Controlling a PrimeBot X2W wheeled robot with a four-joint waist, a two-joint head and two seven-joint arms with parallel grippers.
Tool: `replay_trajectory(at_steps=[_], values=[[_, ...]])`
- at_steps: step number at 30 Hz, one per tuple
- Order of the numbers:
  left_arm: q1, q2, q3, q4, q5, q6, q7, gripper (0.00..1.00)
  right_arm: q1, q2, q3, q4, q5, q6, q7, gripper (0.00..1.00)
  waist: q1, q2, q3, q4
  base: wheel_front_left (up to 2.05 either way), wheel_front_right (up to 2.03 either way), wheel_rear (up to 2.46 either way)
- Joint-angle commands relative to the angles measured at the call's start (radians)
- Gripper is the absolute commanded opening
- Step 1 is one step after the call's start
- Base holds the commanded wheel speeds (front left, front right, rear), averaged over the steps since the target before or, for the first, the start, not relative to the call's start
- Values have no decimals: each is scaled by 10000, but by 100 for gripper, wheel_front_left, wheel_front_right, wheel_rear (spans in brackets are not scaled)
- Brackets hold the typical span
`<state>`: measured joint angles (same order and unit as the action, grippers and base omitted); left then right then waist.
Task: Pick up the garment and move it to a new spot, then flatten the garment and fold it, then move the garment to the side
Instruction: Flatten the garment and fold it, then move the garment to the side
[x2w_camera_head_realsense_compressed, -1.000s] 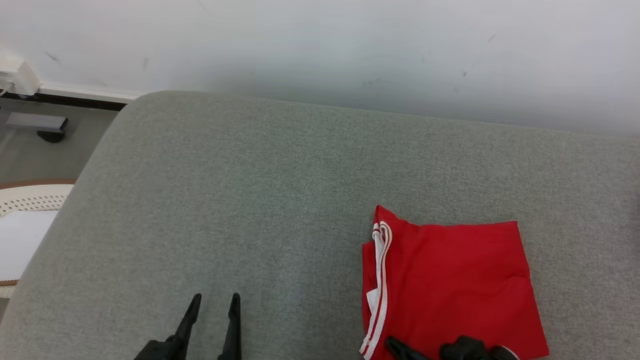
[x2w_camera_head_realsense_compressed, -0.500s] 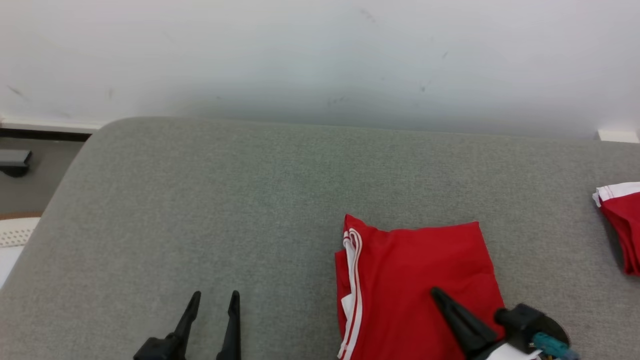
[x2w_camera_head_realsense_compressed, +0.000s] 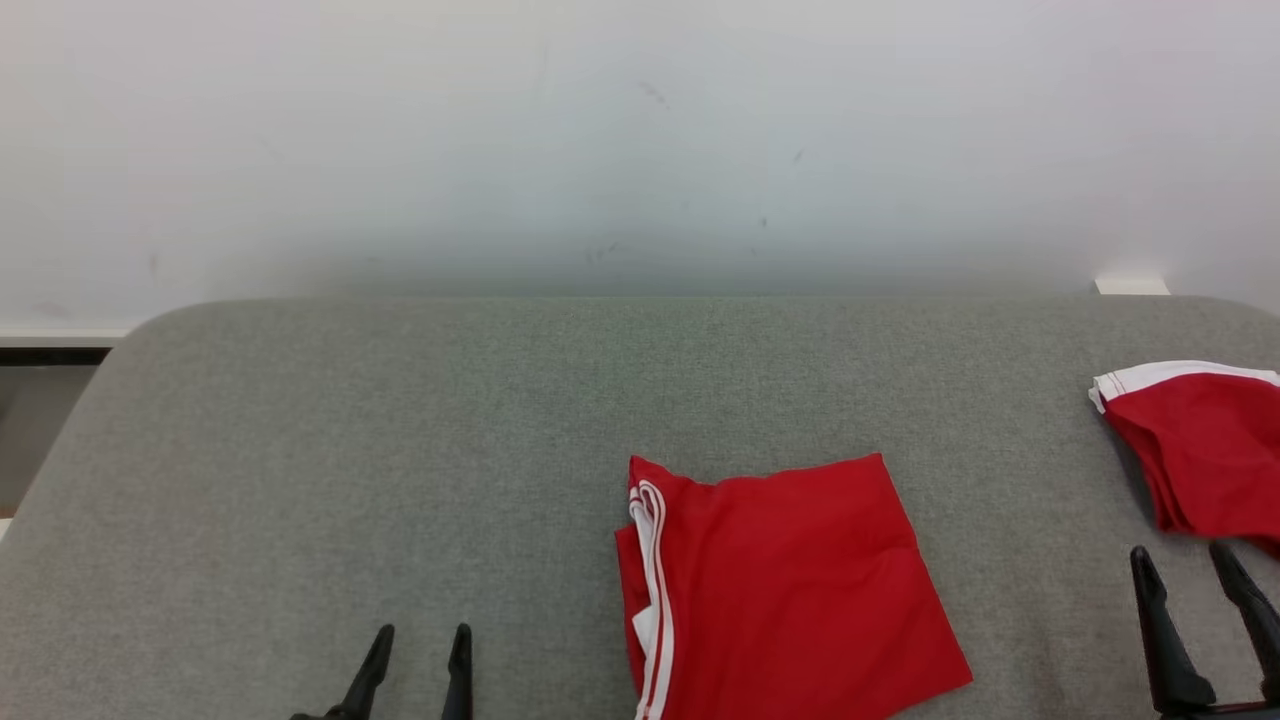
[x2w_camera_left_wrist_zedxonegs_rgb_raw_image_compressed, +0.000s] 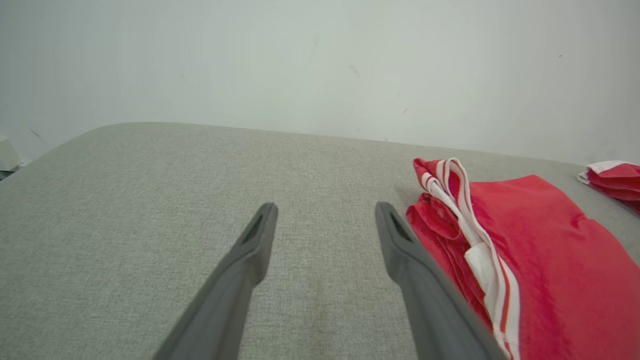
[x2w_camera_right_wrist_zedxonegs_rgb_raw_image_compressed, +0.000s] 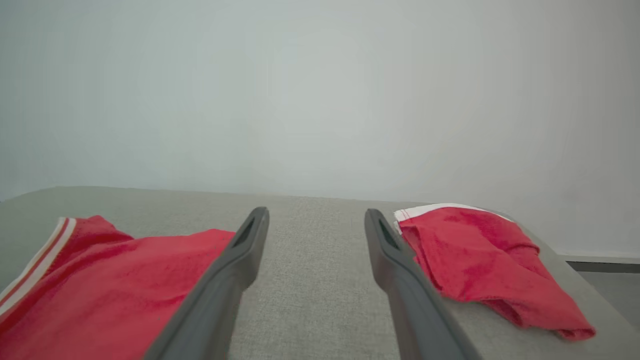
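the right gripper (x2w_camera_head_realsense_compressed: 1185, 575) stands spread and empty at the 4 o'clock corner of the head view. it has let go of the folded red garment (x2w_camera_head_realsense_compressed: 790, 590), which lay under its shut fingers a moment ago, and has drawn off to that side. the garment lies flat on the grey cushion (x2w_camera_head_realsense_compressed: 400, 450) at about 5 o'clock, its white-striped edge toward 9 o'clock, and neither tool touches it. the view itself has swung, so the cloth's apparent slide is no move of the cloth. fold and placement look done, or nearly so. the left gripper (x2w_camera_head_realsense_compressed: 422, 645), also spread and holding nothing, hovers at 7 o'clock, clear of the cloth. a second red garment (x2w_camera_head_realsense_compressed: 1200, 460) sits at 3 o'clock, just beyond the right gripper's fingertips, the nearest thing a further sweep could snag. a pale wall (x2w_camera_head_realsense_compressed: 640, 150) closes the 12 o'clock side.
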<state>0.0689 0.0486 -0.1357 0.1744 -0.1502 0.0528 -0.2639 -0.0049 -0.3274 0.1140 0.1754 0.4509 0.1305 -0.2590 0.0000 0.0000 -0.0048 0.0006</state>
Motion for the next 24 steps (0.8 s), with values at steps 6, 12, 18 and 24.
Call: replay_trajectory(at_steps=[6, 12, 18, 24], values=[[191, 41, 106, -13, 107, -210, -1, 100, 692, 645, -974, 117, -442, -4, -56, 100, 0, 0, 18, -15, 0, 0, 0], [150, 39, 207, -65, 96, -265, -1, 100, 939, 1288, -1207, 428, -525, -4, -57, 100, 0, 0, 51, -118, 0, 0, 0], [66, 39, 230, -47, 155, -330, -1, 100, 789, 1499, -1030, 669, -144, -2, -58, 100, 0, 0, 79, -101, 0, 0, 0], [-53, 39, 251, -61, 226, -403, -1, 100, -75, 1024, -148, 656, 3698, -2, 1842, 100, 0, 0, 427, 7, 0, 0, 0]])
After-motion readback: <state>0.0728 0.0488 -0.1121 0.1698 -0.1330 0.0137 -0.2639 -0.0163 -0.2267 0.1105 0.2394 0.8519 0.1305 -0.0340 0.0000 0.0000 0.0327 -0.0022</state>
